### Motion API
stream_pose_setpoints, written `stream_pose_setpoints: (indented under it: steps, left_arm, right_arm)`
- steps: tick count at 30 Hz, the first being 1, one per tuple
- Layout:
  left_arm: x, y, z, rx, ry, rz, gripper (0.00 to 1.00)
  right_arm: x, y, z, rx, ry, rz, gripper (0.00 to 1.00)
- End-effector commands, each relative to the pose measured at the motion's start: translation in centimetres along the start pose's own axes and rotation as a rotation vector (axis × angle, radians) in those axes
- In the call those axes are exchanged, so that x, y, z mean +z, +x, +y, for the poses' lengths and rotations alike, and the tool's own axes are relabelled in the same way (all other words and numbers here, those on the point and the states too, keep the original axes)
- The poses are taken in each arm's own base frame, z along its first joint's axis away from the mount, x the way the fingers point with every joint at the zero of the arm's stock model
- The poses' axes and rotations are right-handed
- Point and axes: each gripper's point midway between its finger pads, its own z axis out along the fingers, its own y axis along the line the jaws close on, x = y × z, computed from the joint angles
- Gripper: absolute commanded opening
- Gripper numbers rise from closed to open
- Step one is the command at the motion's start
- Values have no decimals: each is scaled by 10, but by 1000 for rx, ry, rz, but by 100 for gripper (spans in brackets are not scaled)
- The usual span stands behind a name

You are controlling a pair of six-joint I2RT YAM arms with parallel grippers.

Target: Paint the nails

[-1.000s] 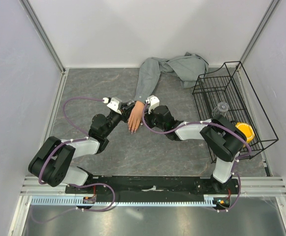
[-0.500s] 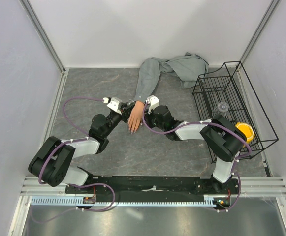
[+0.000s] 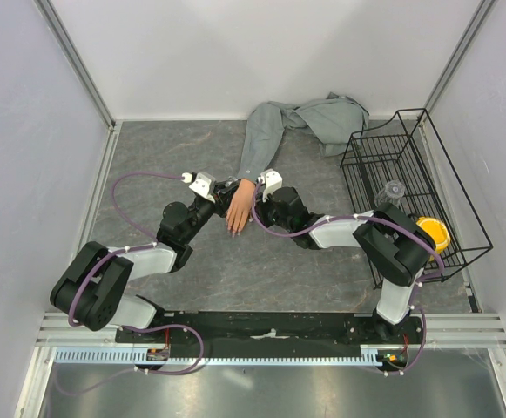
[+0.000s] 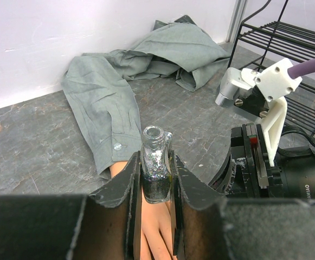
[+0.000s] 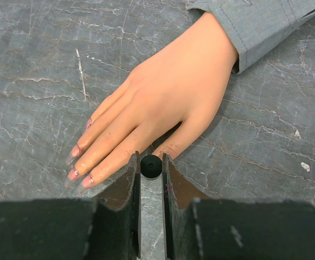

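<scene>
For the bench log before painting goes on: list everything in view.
table: one, grey stone, under everything
shirt: one, grey, far side, sleeve at the wrist
hand: one, peach, palm down, centre
nails: four showing, pinkish, fingertips
bottle: one, clear glass, open, above the hand
cap: one, black, by the thumb
basket: one, black wire, right side
jar: one, grey, in basket
yellow thing: one, in basket
arms: two, black and white, near edge
left tool: one, black, shut on bottle
right tool: one, black, shut on cap
</scene>
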Motion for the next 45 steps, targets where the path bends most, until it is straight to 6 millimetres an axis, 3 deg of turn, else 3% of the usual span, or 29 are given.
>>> stream_pose_setpoints:
  steps: [1, 45]
  left_arm:
    - [4, -14, 3, 45, -8, -55, 2]
    - [4, -15, 1, 42, -3, -58, 2]
  right_arm:
    - [6, -11, -3, 14, 12, -40, 0]
    - [5, -36, 6, 20, -35, -101, 0]
